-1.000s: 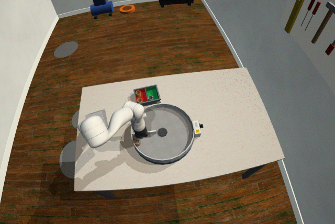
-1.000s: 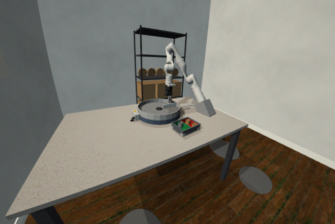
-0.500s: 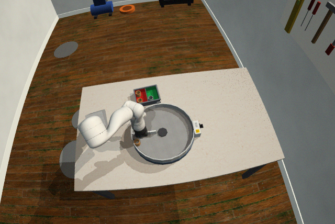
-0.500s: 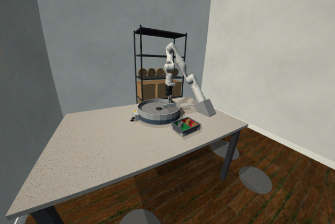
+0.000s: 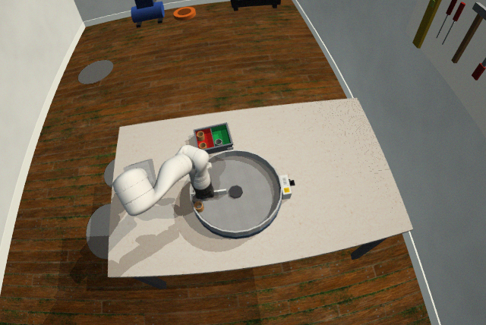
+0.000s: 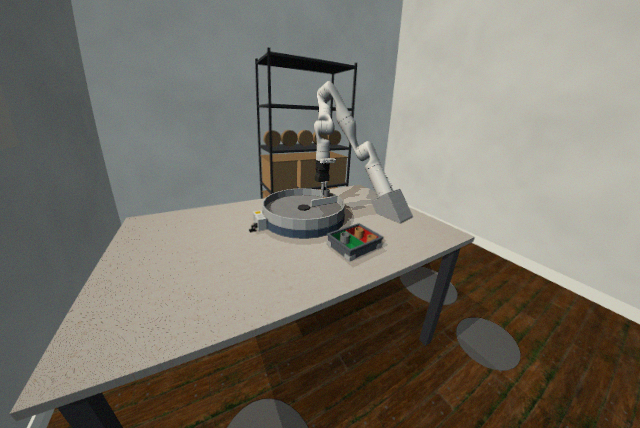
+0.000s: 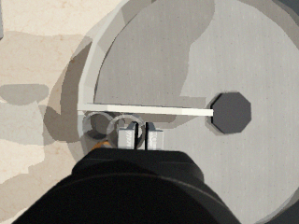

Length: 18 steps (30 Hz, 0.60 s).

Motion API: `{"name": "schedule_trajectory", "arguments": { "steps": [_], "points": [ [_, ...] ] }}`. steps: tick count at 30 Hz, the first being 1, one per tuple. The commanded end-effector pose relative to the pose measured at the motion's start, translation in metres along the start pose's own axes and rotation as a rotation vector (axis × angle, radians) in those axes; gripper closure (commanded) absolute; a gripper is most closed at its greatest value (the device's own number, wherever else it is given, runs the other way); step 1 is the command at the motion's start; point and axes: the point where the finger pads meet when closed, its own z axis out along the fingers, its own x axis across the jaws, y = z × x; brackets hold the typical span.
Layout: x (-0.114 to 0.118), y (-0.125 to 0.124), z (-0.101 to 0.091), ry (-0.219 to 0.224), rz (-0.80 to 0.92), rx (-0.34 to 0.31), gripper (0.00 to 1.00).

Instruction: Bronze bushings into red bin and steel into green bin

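My gripper (image 7: 141, 132) (image 5: 204, 194) (image 6: 324, 189) is low over the left part of the grey turntable (image 5: 235, 229) (image 6: 302, 229) (image 7: 196, 61). It is shut on the wall of a steel bushing (image 7: 115, 122) that stands next to the white sweep bar (image 7: 145, 110) (image 5: 220, 190). A second steel bushing (image 7: 93, 122) stands just left of it against the rim. A bronze bushing (image 5: 197, 204) (image 7: 101, 143) stands beside them. The bin's red half (image 5: 206, 139) (image 6: 366, 234) holds two bronze bushings. Its green half (image 5: 222, 133) (image 6: 343, 238) holds one steel bushing (image 5: 217, 141).
The dark hub (image 5: 235, 191) (image 7: 230, 112) (image 6: 303, 207) marks the turntable's centre. A white control box (image 5: 285, 187) (image 6: 258, 220) sits at the turntable's right rim. The bin stands close behind the turntable. A black shelf rack (image 6: 305, 118) is behind the table.
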Motion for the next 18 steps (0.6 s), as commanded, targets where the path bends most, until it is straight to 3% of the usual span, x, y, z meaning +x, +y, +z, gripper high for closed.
{"name": "schedule_trajectory", "arguments": {
  "steps": [1, 18],
  "points": [
    [-0.0002, -0.0012, -0.0033, 0.001, -0.006, 0.002, 1.00],
    [-0.0001, -0.0011, -0.0085, 0.001, -0.006, 0.001, 1.00]
  ]
}}
